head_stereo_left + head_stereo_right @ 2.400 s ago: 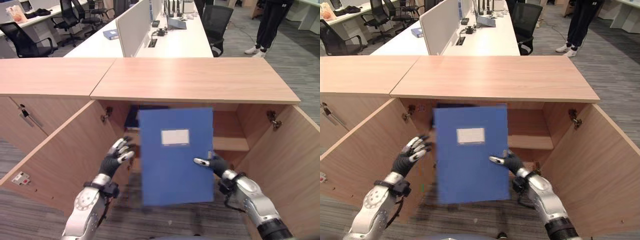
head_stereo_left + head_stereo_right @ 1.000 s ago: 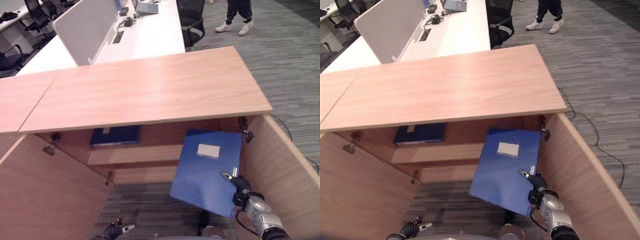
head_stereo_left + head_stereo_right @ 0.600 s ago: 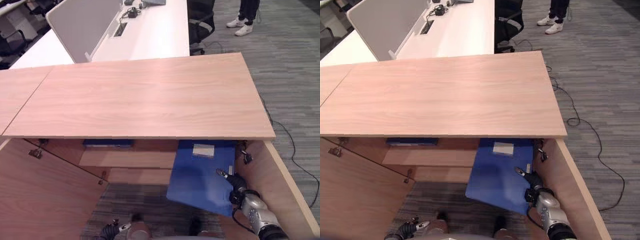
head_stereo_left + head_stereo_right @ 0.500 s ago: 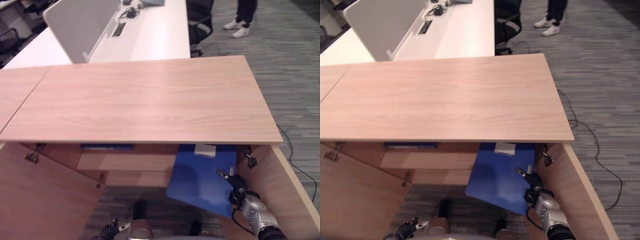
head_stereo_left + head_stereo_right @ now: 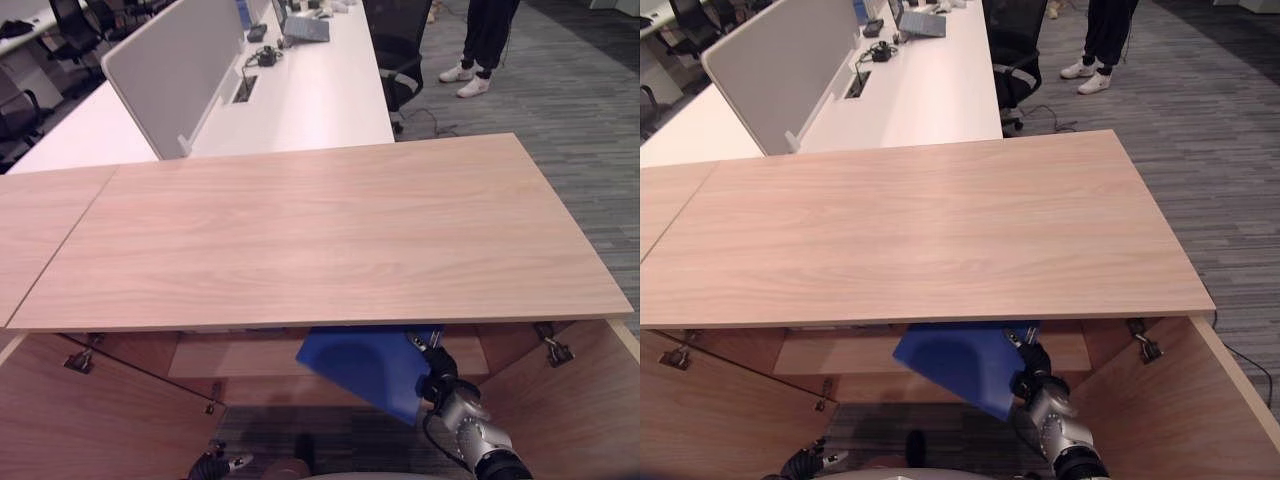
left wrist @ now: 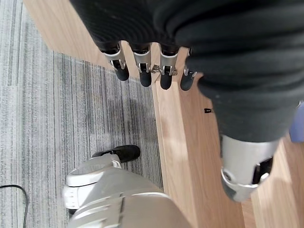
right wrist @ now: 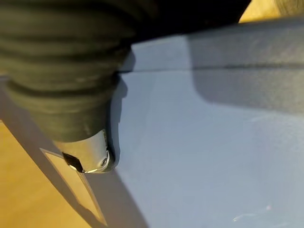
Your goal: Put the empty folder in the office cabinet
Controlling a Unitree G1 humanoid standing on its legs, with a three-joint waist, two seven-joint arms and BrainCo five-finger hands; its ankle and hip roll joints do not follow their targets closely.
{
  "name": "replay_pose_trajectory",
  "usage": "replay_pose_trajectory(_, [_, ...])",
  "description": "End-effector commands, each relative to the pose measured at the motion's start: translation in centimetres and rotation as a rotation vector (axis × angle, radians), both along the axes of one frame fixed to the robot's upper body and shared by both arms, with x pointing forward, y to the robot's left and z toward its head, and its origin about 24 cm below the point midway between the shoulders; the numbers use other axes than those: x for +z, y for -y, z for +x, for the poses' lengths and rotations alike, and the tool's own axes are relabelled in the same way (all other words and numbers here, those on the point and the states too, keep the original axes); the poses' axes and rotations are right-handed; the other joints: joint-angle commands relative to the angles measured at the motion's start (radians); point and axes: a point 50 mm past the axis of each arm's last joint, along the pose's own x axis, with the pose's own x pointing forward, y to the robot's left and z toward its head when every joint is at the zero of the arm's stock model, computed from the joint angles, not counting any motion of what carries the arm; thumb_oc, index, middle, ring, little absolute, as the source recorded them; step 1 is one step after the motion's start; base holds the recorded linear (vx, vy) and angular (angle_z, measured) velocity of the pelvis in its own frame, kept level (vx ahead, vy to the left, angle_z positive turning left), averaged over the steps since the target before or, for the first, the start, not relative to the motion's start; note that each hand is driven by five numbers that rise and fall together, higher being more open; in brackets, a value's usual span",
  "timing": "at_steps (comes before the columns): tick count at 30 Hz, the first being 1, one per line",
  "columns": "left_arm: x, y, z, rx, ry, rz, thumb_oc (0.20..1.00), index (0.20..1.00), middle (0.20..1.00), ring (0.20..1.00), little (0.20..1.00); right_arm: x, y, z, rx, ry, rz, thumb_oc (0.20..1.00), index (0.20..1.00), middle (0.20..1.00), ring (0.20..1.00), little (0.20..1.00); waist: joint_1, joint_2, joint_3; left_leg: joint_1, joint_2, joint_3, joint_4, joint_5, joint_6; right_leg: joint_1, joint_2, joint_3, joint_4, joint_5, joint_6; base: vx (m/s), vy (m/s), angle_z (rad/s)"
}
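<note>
The blue folder (image 5: 365,368) sits low and centre in the left eye view, tilted, with its far part tucked under the wooden top (image 5: 320,235) of the cabinet and a large part of it showing in the open front. It is held at an angle probably so that it can slip past the shelf (image 5: 240,358) and the hinge (image 5: 553,347) on the right side and go into the cabinet. The right hand (image 5: 436,362) grips it by its right edge, thumb pressed flat on the blue cover in the right wrist view (the fingers behind the folder are hidden). The folder looks thin, flat and stiff, blue with a white label, with no bulge of papers, which fits an empty one; it should slide in easily once level.

The left hand (image 6: 142,61) hangs low at the bottom left of the left eye view, fingers straight and loose, holding nothing, beside the open left door (image 5: 90,420). Beyond the cabinet stand a white table (image 5: 300,90) with a grey divider (image 5: 165,70), and a person's legs (image 5: 485,40) at the upper right.
</note>
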Motion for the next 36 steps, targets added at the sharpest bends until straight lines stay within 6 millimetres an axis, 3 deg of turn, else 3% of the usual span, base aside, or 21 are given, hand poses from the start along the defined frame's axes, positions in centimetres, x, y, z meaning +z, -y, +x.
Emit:
replay_pose_trajectory(1, [0.0,-0.3,1.1,-0.071,-0.004,0.057,1.0,1.0,1.0,1.0,1.0,3.0,-1.3,3.7,-0.139,0.176,0.142,0.2,0.2,0.2,0.2,0.2,0.022,0.003,0.012,0.072,0.035,-0.022,0.013,-0.087,-0.037,-0.074,-0.06,-0.023,0.009,0.016,0.05,0.02,0.156,0.2])
replay_pose_trajectory(2, [0.0,-0.1,1.1,-0.099,-0.012,0.073,1.0,1.0,1.0,1.0,1.0,3.9,-2.5,5.0,-0.173,0.2,0.205,0.2,0.2,0.2,0.2,0.2,0.034,0.007,0.012,0.065,0.019,-0.033,0.013,-0.093,-0.03,-0.073,-0.077,-0.029,0.01,0.019,0.056,0.02,0.117,0.24])
replay_pose_trajectory(4, [0.0,0.0,1.3,-0.111,-0.01,0.079,1.0,1.0,1.0,1.0,1.0,4.4,-2.9,5.7,-0.198,0.211,0.24,0.2,0.2,0.2,0.2,0.2,0.04,0.008,0.014,0.06,0.011,-0.039,0.013,-0.094,-0.027,-0.073,-0.085,-0.033,0.011,0.021,0.06,0.0,0.091,0.19])
replay_pose_trajectory(6, [0.1,0.3,2.2,-0.149,0.01,0.09,1.0,1.0,1.0,1.0,1.0,6.1,-3.8,7.7,-0.281,0.242,0.344,0.2,0.2,0.2,0.2,0.2,0.062,0.014,0.017,0.042,-0.007,-0.059,0.013,-0.096,-0.02,-0.08,-0.105,-0.044,0.016,0.028,0.067,-0.01,0.103,0.15])
replay_pose_trajectory(16, [0.6,1.0,4.7,-0.238,0.059,0.112,1.0,1.0,1.0,1.0,1.0,12.0,-4.2,12.6,-0.51,0.361,0.572,0.2,0.2,0.2,0.2,0.2,0.116,0.008,0.01,-0.001,-0.038,-0.112,0.013,-0.096,-0.011,-0.079,-0.134,-0.085,0.017,0.037,0.081,0.0,0.048,0.23])
replay_pose_trajectory(23, [0.9,1.6,6.0,-0.275,0.096,0.116,1.0,1.0,1.0,1.0,1.0,15.1,-4.5,14.8,-0.634,0.37,0.679,0.2,0.2,0.2,0.2,0.2,0.155,-0.012,-0.005,0.004,-0.035,-0.141,0.013,-0.099,-0.009,-0.052,-0.129,-0.105,0.018,0.029,0.079,0.03,-0.006,0.12])
replay_pose_trajectory(30, [1.3,1.8,6.8,-0.297,0.121,0.112,1.0,1.0,1.0,1.0,1.0,15.6,-3.5,15.4,-0.704,0.348,0.696,0.2,0.2,0.2,0.2,0.2,0.18,-0.016,-0.005,-0.005,-0.032,-0.167,0.013,-0.094,-0.015,-0.044,-0.12,-0.13,0.021,0.021,0.077,0.01,-0.012,0.13])
replay_pose_trajectory(36, [0.7,1.7,5.8,-0.314,0.063,0.144,1.0,1.0,1.0,1.0,1.0,19.1,-6.0,16.5,-0.658,0.399,0.766,0.2,0.2,0.2,0.2,0.2,0.193,-0.026,-0.01,-0.002,-0.025,-0.175,0.013,-0.093,-0.013,-0.043,-0.112,-0.131,0.039,0.011,0.07,0.0,-0.003,0.05])
